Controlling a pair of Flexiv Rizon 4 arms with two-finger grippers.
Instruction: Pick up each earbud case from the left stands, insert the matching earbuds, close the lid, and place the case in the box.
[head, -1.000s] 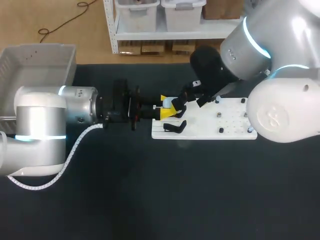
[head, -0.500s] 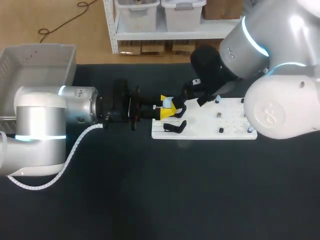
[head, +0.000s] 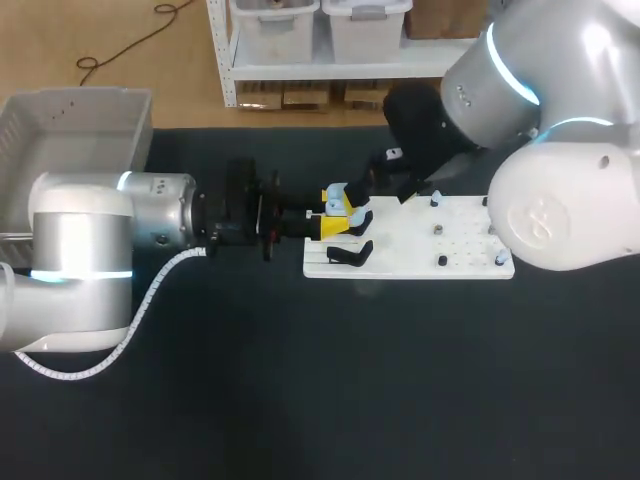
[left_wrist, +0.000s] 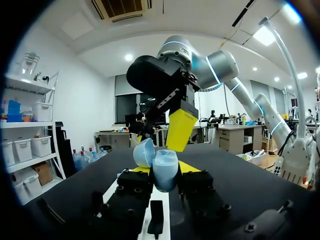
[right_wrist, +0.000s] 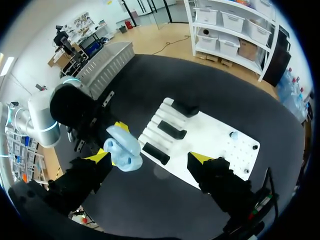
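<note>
Black table (head: 300, 400) | pale-blue earbud case (left_wrist: 165, 169), lid open | left hand (left_wrist: 162, 175) clamps it

Black matte tabletop (head: 320, 400) under even light. Behind its far edge, tan wood-tone floor (head: 100, 40) and a white shelving unit (head: 225, 60) carrying pale storage bins (head: 275, 25). Left wrist view: white wall (left_wrist: 75, 90), round ceiling lights (left_wrist: 129, 57), ceiling vent (left_wrist: 120, 6).

One case (left_wrist: 165, 169), three stands (right_wrist: 172, 130) — one box (head: 80, 97)
</note>
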